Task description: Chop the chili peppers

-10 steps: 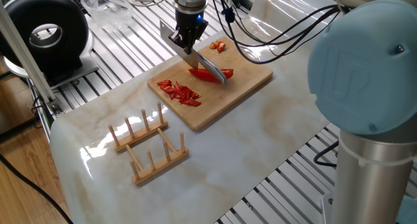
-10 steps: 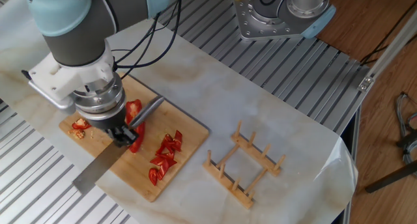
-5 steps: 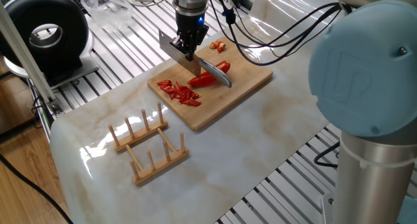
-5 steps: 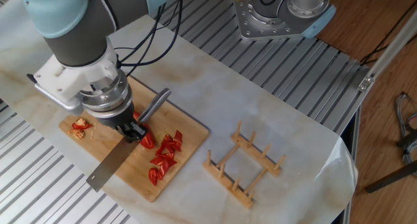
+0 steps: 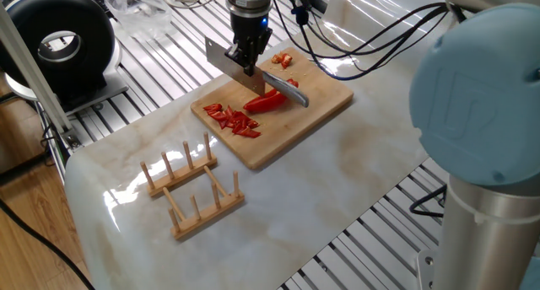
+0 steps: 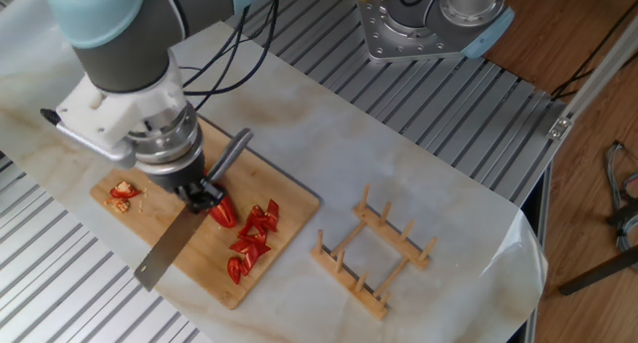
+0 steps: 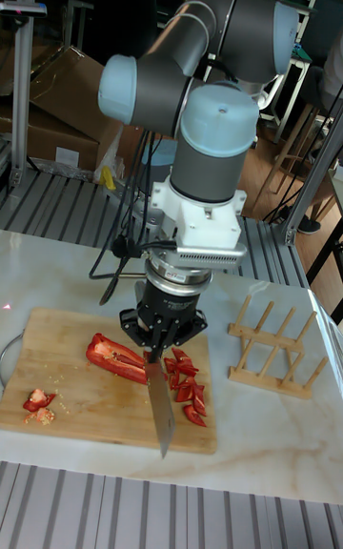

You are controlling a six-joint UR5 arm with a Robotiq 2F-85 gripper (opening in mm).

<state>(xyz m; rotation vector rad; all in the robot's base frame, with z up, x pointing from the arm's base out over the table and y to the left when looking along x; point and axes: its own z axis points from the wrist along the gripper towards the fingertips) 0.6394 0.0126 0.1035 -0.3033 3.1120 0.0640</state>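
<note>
A robot arm stands over a wooden cutting board (image 7: 86, 401) on a pale marble-patterned table (image 5: 337, 180), seen from three cameras.

Going left to right in the tall fixed view: at the board's left end lies a small heap of red scraps (image 7: 38, 400) with pale seeds. Next comes a long uncut piece of chili pepper (image 7: 114, 355), glossy red, lying on the board just left of the tool. The gripper (image 7: 156, 351) points straight down, its dark fingers closed on the blade of a knife (image 7: 159, 406), near the handle. The steel blade runs toward the camera, past the board's near edge. Whether its edge touches the wood cannot be told from here. Just right of the blade is a cluster of chopped chili pieces (image 7: 186, 382). Farther right, off the board, stands a wooden peg rack (image 7: 272, 349).

In one fixed view, the knife (image 5: 253, 75) slants across the long pepper (image 5: 266, 102), and the cut pieces (image 5: 234, 119) lie to the left of it.

In the other fixed view the blade (image 6: 174, 245) reaches past the board's edge, and the gripper (image 6: 202, 195) covers most of the long pepper, leaving only its red tip showing.

A raised maker's emblem sits on the arm's round blue joint cap (image 5: 472, 96), too faint to read. No other writing is legible. The arm's base is cut off by the frame in one fixed view.
</note>
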